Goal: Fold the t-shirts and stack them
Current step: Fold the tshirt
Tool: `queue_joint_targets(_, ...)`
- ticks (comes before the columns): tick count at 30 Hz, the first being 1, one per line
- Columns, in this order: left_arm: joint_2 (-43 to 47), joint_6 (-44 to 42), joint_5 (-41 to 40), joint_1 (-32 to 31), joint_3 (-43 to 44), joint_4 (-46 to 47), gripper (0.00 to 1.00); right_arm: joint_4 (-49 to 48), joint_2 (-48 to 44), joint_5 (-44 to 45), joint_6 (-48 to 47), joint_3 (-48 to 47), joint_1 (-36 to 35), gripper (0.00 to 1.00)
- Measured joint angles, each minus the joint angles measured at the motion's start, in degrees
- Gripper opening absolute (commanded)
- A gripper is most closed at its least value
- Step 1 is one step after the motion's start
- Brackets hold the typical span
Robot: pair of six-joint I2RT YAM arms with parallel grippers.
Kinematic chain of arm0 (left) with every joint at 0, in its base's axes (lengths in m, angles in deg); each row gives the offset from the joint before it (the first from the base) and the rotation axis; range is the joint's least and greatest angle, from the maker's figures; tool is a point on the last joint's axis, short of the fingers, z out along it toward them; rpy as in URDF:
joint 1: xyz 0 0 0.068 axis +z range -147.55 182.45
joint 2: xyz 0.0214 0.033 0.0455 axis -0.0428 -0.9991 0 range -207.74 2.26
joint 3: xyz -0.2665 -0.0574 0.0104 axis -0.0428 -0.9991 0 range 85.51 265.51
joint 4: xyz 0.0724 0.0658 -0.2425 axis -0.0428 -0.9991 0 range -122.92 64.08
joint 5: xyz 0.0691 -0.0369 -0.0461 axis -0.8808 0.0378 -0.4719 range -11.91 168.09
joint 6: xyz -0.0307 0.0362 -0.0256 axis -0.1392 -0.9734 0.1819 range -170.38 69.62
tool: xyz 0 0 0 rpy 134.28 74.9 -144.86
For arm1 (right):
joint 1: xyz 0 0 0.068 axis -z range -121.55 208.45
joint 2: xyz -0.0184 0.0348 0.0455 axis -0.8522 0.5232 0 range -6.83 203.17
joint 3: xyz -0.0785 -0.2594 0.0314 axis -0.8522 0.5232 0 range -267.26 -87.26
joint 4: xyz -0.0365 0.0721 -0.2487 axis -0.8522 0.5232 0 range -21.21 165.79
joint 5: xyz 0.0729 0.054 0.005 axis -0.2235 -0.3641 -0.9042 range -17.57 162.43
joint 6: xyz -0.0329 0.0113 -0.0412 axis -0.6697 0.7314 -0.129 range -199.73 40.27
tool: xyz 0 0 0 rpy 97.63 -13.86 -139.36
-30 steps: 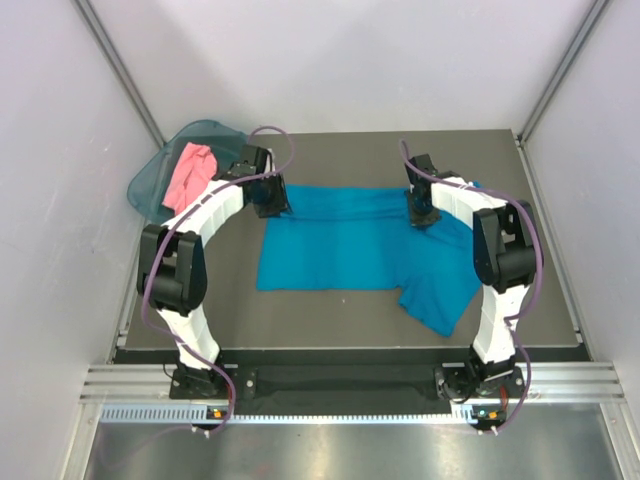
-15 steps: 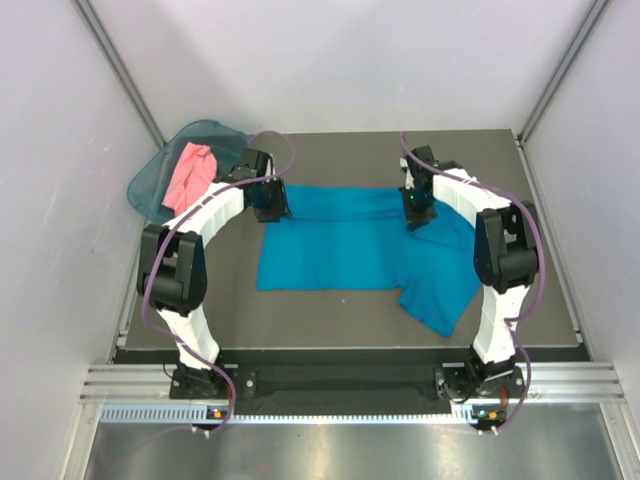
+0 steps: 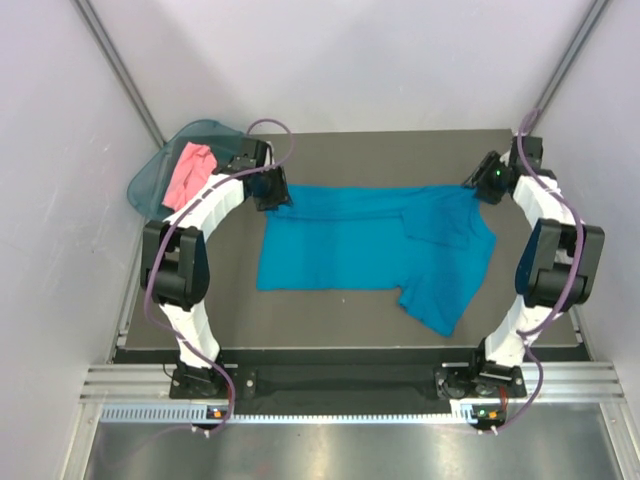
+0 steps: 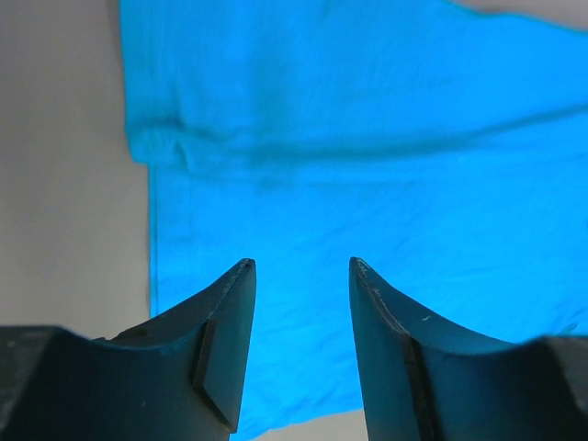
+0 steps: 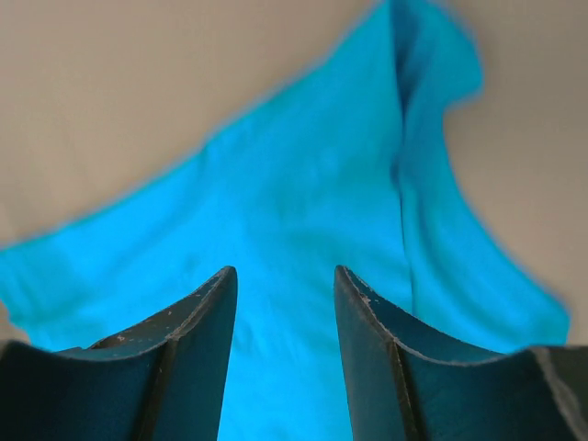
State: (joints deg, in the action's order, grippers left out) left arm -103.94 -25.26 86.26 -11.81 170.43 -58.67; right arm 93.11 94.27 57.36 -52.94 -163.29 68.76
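Note:
The teal-blue t-shirt (image 3: 350, 245) lies spread across the middle of the dark table, its top edge folded over and one sleeve pointing toward the near right. My left gripper (image 3: 274, 196) hovers open over the shirt's far-left corner; in the left wrist view its jaws (image 4: 301, 266) stand apart with only the cloth (image 4: 367, 138) beneath them. My right gripper (image 3: 474, 184) hangs open above the shirt's far-right corner, and its jaws (image 5: 285, 271) frame bare cloth (image 5: 303, 202) with nothing gripped. The salmon-pink t-shirt (image 3: 190, 170) lies crumpled in the basket.
A teal plastic basket (image 3: 150, 182) sits at the table's far-left corner, partly off the edge. White walls and slanted metal posts close in both sides. The table mat (image 3: 330, 315) shows bare in front of the shirt.
The right gripper has opened, let go of the teal shirt and swung out to the far right. The shirt's right shoulder lies about as before. The left gripper barely moved.

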Motion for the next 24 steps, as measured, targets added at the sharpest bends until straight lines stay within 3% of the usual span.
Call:
queue_joint_targets(9,-4.59,0.26,0.98,-0.02,2.54,2.05,0.49,-2.23,15.15,-0.66,0.28,-15.37,3.30,0.47)
queue_joint_targets(16,-4.98,0.26,1.05,0.04,2.34,4.33,0.49,-2.12,24.20,-1.38,0.24,-21.16,5.38,0.47)
queue_joint_targets(24,-6.34,0.48,1.55,0.33,2.40,5.86,0.49,-2.19,29.70,-2.75,-0.11,-28.06,5.35,0.33)
